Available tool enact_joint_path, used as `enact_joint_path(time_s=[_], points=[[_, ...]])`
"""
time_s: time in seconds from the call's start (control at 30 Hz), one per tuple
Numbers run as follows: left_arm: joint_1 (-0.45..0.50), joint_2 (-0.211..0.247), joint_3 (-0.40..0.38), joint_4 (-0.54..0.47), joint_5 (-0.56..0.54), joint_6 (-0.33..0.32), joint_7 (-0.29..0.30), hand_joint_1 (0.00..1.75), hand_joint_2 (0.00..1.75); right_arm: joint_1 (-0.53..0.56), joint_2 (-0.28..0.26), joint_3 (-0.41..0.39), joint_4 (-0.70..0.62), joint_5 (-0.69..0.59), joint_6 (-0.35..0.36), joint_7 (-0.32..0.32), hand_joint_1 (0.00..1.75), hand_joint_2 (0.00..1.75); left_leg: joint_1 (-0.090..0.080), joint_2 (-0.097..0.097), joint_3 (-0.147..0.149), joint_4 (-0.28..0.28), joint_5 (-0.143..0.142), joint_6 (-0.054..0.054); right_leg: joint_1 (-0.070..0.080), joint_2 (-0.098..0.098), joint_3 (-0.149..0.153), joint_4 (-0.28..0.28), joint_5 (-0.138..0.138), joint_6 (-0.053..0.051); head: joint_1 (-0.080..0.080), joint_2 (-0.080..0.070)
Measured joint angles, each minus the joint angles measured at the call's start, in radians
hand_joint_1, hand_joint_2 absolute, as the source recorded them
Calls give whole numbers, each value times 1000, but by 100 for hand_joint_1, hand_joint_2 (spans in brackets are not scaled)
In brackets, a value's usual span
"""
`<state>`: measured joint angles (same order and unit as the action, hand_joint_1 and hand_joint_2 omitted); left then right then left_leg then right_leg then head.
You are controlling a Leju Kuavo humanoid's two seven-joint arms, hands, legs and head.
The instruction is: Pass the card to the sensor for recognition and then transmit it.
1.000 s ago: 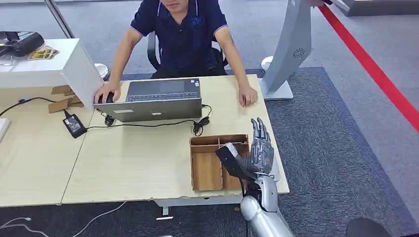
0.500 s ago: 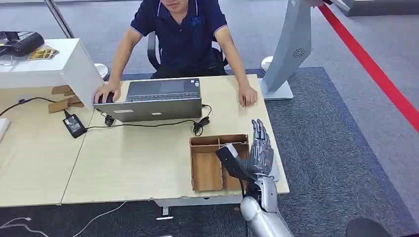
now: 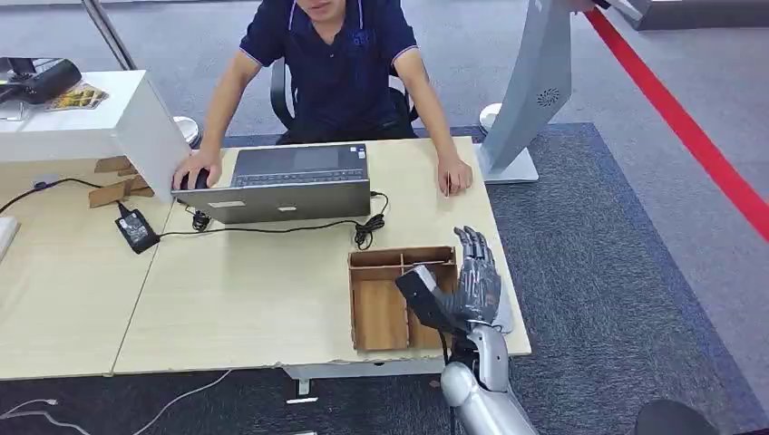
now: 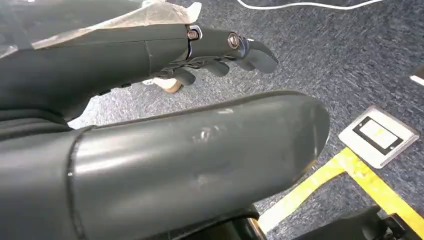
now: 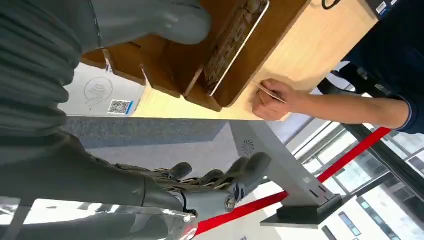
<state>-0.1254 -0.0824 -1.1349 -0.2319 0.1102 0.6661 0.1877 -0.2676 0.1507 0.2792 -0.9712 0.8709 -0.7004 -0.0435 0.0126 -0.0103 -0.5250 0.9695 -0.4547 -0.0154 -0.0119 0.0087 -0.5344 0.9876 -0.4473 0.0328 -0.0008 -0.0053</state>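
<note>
Standing on edge in the wooden tray (image 5: 280,30), card (image 5: 235,42) runs along its compartment.

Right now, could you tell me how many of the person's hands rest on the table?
2. One hand sits at the laptop's corner; the other hand lies on the table beyond the wooden tray.
</note>
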Motion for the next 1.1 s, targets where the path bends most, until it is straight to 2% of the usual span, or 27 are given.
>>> enact_joint_path(time_s=[0.37,0.43,0.47,0.5,0.53,0.63,0.7,0.73,0.77,0.8,0.83,0.9,0.93,1.0,1.03,1.1], points=[[0,0,0,0,0,0,0,0,0,0,0,0,1,0,0,-3,51,175,0,0,0,0,0,0,0,0,0,0,0,0,0,0],[0,0,0,0,0,0,0,0,0,0,0,0,1,0,0,-3,58,175,0,0,0,0,0,0,0,0,0,0,0,0,0,0],[0,0,0,0,0,0,0,0,0,0,0,0,1,0,0,-3,75,175,0,0,0,0,0,0,0,0,0,0,0,0,0,0],[0,0,0,0,0,0,0,0,0,0,0,0,2,0,0,-3,70,175,0,0,0,0,0,0,0,0,0,0,0,0,0,0],[0,0,0,0,0,0,0,0,0,0,0,0,2,0,0,-3,82,175,0,0,0,0,0,0,0,0,0,0,0,0,0,0],[0,0,-1,0,0,0,0,0,0,0,0,0,2,0,0,-3,96,175,0,0,0,0,0,0,0,0,0,0,0,0,0,0],[0,0,-1,0,0,0,0,0,0,0,0,0,3,0,0,-3,87,175,0,0,0,0,0,0,0,0,0,0,0,0,0,0],[0,0,-1,0,0,0,0,0,0,0,0,0,3,0,0,-3,96,175,0,0,0,0,0,0,0,0,0,0,0,0,0,0],[0,0,-1,0,0,0,0,0,0,0,0,0,3,0,0,-3,91,175,0,0,0,0,0,0,0,0,0,0,0,0,0,0],[0,0,-1,0,0,1,-1,0,0,0,0,0,3,0,0,-3,93,175,0,0,0,0,0,0,0,0,0,0,0,0,0,0],[0,0,-1,0,0,1,-1,0,0,0,0,0,3,0,0,-3,105,175,0,0,0,0,0,0,0,0,0,0,0,0,0,0],[0,0,-1,0,0,1,-1,0,0,0,0,0,3,0,0,-4,101,175,0,0,0,0,0,0,0,0,0,0,0,0,0,0],[0,0,-1,0,0,1,-1,0,0,0,0,0,3,0,0,-4,93,175,0,0,0,0,0,0,0,0,0,0,0,0,0,0],[0,0,-1,0,0,1,-1,0,0,0,0,0,3,0,0,-5,103,175,0,0,0,0,0,0,0,0,0,0,0,0,0,0],[0,0,-1,0,0,1,-1,0,0,0,0,0,3,0,0,-5,96,175,0,0,0,0,0,0,0,0,0,0,0,0,0,0],[0,0,-1,0,0,1,-1,0,0,0,0,0,3,0,0,-6,93,175,0,0,0,0,0,0,0,0,0,0,0,0,0,0]])
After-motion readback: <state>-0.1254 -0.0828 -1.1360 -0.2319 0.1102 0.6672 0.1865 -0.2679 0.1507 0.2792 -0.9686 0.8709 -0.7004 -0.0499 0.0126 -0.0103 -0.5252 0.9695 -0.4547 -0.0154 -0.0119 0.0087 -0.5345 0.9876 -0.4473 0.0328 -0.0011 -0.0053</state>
